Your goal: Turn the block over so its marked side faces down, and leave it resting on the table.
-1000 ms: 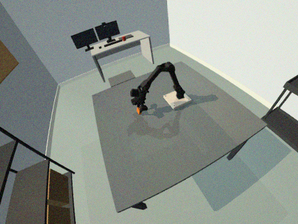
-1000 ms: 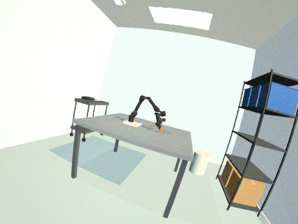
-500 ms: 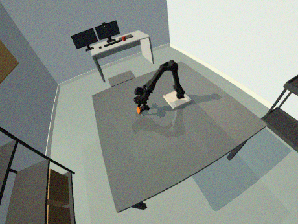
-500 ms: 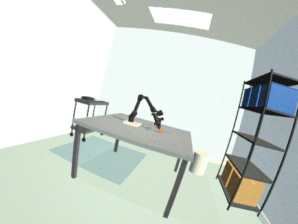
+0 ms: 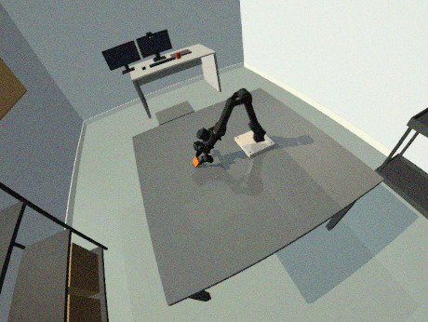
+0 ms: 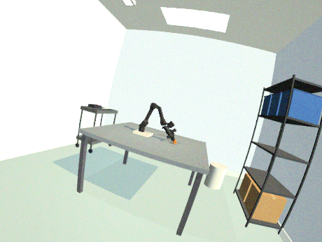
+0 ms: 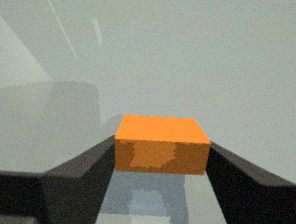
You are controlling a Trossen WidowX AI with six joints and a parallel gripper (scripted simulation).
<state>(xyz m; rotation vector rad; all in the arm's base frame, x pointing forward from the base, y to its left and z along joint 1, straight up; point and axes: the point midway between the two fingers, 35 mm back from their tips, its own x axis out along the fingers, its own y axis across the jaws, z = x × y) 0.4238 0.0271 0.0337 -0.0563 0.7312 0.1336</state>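
The orange block (image 5: pixel 195 162) (image 6: pixel 175 142) (image 7: pixel 162 130) is held between the two black fingers. In the wrist view one face is bright orange and the face nearest the camera is darker, with uneven lighter patches; I cannot tell whether a mark shows. My gripper (image 5: pixel 198 161) (image 6: pixel 174 140) (image 7: pixel 160 142) is shut on the block and slants down and outward from the arm. The block is close above the table (image 5: pixel 209 233) (image 6: pixel 140 145); whether it touches the table cannot be told.
The arm stands on a white base plate (image 5: pixel 251 151) (image 6: pixel 147 134) on the table. A desk with two monitors (image 5: pixel 122 56) stands beyond the table. A shelf rack (image 6: pixel 273 151) and a white bin (image 6: pixel 215 176) stand on the floor beside it.
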